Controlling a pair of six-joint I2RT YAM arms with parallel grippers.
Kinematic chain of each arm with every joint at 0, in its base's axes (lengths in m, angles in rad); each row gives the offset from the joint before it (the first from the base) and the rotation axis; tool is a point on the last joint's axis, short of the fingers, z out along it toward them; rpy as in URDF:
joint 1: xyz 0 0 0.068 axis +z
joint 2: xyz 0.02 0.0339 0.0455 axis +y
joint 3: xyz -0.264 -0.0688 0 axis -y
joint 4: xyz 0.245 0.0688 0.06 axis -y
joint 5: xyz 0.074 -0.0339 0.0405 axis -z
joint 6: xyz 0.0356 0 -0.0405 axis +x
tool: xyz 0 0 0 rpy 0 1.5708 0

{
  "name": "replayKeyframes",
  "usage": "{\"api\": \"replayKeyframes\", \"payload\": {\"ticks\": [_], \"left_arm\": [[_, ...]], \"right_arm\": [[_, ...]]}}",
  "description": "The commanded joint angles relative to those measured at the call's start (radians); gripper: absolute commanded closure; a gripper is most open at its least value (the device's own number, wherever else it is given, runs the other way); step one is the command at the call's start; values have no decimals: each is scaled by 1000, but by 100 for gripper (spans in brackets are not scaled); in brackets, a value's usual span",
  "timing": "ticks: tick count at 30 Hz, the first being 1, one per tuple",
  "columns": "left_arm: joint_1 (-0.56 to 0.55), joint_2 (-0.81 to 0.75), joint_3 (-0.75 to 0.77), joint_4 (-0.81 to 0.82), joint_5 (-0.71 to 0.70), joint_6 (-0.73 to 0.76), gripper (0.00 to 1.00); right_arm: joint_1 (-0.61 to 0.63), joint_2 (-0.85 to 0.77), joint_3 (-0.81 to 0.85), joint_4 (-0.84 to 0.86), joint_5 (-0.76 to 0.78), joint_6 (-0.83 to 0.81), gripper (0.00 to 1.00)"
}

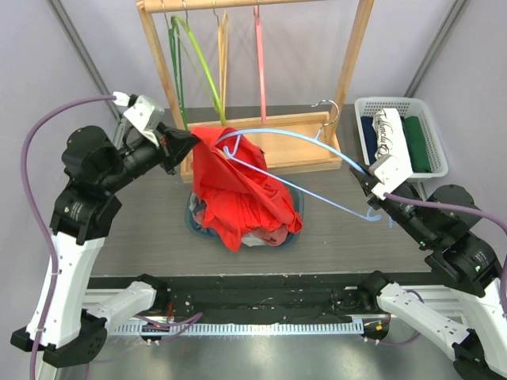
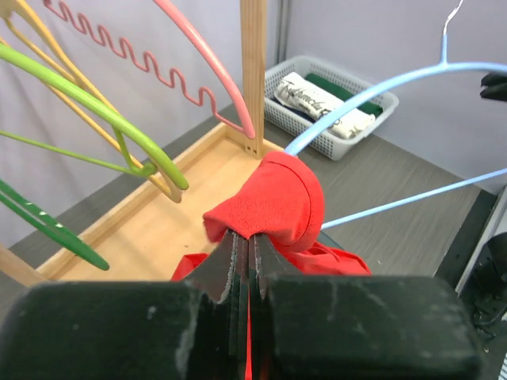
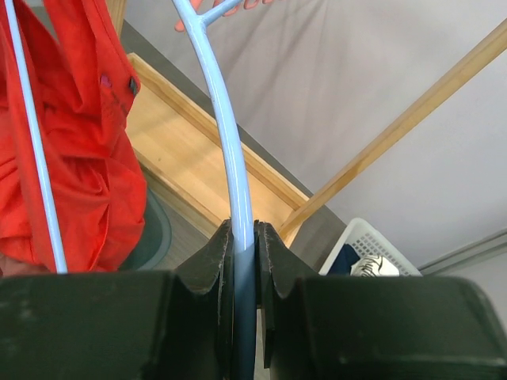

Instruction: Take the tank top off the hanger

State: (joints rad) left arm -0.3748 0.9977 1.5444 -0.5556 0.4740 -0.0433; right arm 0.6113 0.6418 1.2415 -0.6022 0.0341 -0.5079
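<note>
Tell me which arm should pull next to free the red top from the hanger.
Left. The left gripper pinches the tank top where it covers the hanger, so it can likely draw the cloth off. The right gripper is shut on the hanger, better suited to steady it.

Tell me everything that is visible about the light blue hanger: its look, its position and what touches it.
The light blue hanger looks like thin plastic, with a curved top arm, a straight lower bar and a silver wire hook. It hangs tilted in the air above the table. The right gripper is shut on one end; the other end sits inside the red tank top, whose strap the left gripper pinches.
</note>
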Motion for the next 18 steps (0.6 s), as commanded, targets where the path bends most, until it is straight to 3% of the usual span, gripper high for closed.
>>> {"api": "replayKeyframes", "payload": {"ticks": [1, 4, 7, 12, 16, 18], "left_arm": [[28, -21, 10, 34, -54, -27, 100], [40, -19, 11, 46, -93, -33, 100], [40, 5, 42, 48, -48, -49, 100], [34, 62, 89, 114, 255, -148, 99], [11, 104, 148, 149, 418, -191, 98], [-10, 96, 90, 145, 474, -184, 98]], "right_arm": [[-2, -31, 61, 1, 38, -26, 99], [-2, -63, 81, -53, 50, -27, 98], [-15, -120, 85, -86, 82, -21, 99], [-51, -171, 93, -111, 148, -50, 98], [-65, -171, 99, -71, 197, -47, 99], [-68, -171, 96, -33, 223, -41, 98]]}}
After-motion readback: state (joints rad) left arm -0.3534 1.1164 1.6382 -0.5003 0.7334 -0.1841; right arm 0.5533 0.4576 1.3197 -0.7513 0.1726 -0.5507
